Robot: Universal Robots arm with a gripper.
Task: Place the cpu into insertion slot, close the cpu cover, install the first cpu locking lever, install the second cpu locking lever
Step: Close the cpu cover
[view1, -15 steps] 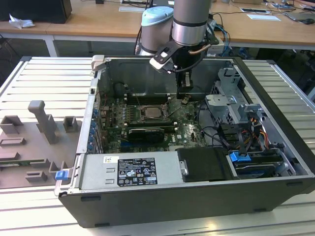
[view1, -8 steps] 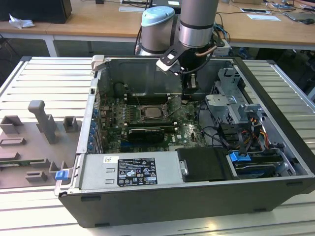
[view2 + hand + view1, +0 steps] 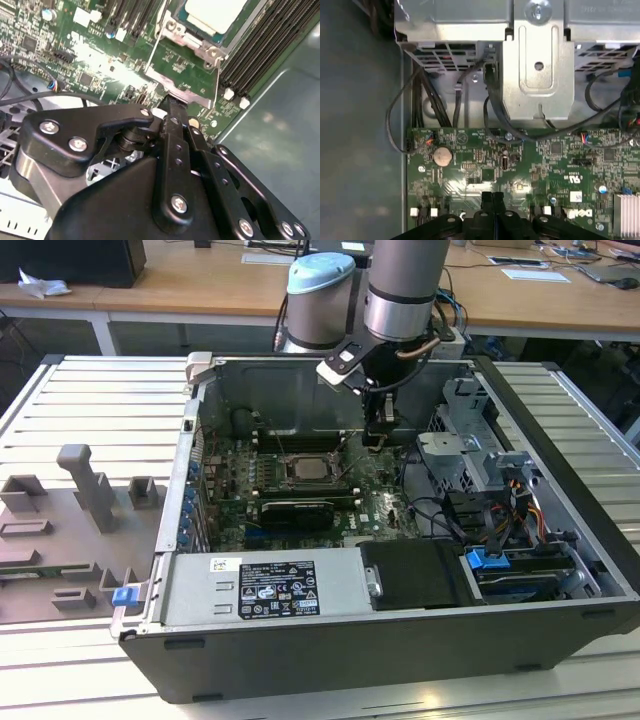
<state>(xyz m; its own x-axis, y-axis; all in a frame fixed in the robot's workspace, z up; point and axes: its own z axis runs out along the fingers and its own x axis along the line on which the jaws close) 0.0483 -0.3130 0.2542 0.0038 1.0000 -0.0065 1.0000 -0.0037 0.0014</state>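
—Exterior view first: anything crowding the work?
—Open computer case (image 3: 330,660) lying on a slatted table (image 3: 95,390), grey moulded fixture (image 3: 90,490) off to the exterior view's left. Inside: black graphics card (image 3: 295,512) just beside the insertion slot (image 3: 338,472), power supply (image 3: 190,585) along the near wall, drive cage (image 3: 455,445) and tangled cables (image 3: 440,515) to the exterior view's right. Arm (image 3: 400,290) hanging down from above, gripper (image 3: 378,438) just to the exterior view's right of that slot.
—And the cpu (image 3: 304,468)?
—Seated flat in the slot, pale face up. Square, so no long axis to speak of; edges square with the case walls.
—Second wrist view?
—Pale cpu (image 3: 215,12) face, silver cpu cover (image 3: 194,41) lying down around it as far as shows. Thin wire levers (image 3: 154,45) along two sides; latched or not, cannot tell. Long black memory slots (image 3: 262,45) with white latches (image 3: 228,93) running parallel to one cpu edge. Gripper (image 3: 172,105) pinched narrow, fingers (image 3: 171,122) pressed together with nothing between them, tip close by a silver plate (image 3: 192,92) at the slot's corner; touching or apart, cannot tell.
—First wrist view?
—Fingertips (image 3: 487,199) together over the green circuit board (image 3: 545,165). Round coin cell (image 3: 442,156), black cables (image 3: 427,102) and a silver bracket (image 3: 537,75) beyond them.
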